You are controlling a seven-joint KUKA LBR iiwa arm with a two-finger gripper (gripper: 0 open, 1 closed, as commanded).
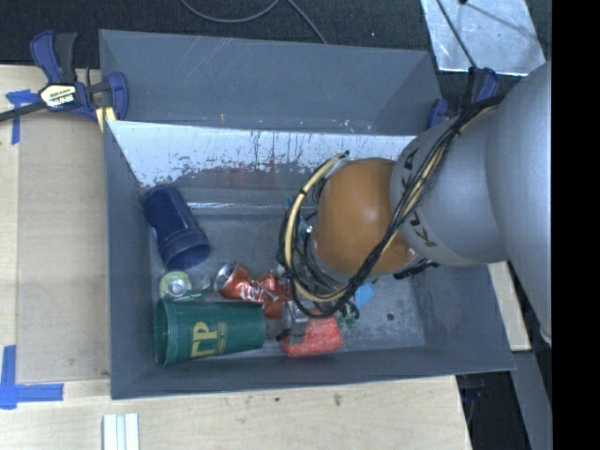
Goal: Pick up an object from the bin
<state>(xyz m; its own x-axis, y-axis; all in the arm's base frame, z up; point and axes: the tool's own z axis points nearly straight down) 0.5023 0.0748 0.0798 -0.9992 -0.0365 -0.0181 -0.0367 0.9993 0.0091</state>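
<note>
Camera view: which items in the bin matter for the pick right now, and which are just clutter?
In play:
- claw, down near the front wall
- crushed red can, just left of it
- red-orange lump, right beside it

Lying about:
- green cup, on its side
- dark blue cup, on its side
- small silvery-green round thing
- small blue bit

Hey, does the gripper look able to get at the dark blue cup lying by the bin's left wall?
Probably yes: the dark blue cup lies uncovered, though with the crushed red can between it and the gripper.
</note>
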